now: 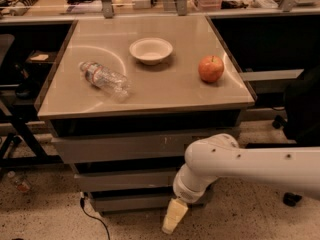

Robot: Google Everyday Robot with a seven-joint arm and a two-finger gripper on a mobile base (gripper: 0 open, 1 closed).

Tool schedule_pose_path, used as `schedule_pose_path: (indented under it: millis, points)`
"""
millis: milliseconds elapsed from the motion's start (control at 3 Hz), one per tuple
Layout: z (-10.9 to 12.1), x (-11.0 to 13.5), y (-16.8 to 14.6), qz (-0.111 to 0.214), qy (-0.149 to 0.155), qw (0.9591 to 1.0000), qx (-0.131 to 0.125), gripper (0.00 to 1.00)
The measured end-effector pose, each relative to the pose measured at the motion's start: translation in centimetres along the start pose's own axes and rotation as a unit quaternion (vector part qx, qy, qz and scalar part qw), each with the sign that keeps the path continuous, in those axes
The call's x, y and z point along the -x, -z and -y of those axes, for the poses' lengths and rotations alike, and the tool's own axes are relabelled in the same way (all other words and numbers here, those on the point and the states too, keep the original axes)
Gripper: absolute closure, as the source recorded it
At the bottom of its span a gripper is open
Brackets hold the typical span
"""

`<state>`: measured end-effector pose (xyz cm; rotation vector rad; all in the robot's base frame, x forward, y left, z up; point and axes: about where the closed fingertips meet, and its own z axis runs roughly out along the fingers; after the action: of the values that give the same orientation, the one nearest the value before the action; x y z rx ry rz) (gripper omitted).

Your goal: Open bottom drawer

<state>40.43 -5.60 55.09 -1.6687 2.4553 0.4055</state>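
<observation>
The bottom drawer (130, 202) is the narrowest of three grey drawers under the tan table, with a plain flat front, and it looks closed. The mid-width drawer (125, 180) and the widest drawer (120, 147) with white scratch marks sit above it, both closed. My white arm reaches in from the right. My gripper (170, 222) with pale yellow fingers hangs in front of the bottom drawer's right end, pointing down toward the floor.
On the table top (165, 91) lie a clear plastic bottle (103, 77) on its side, a white bowl (151, 50) and a red apple (211, 68). A black cable (95, 219) runs on the speckled floor. A chair wheel (291, 199) stands at right.
</observation>
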Motion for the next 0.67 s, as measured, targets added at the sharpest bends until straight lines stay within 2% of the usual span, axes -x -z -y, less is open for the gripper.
schedule_pose_path:
  millis: [333,667]
  points:
    - [0.7,-1.0,-7.4,-0.002,-0.027,0.9991,0.033,0.00]
    - [-0.1,-1.5,-8.8,-0.005,-0.031,0.9983,0.050,0.00]
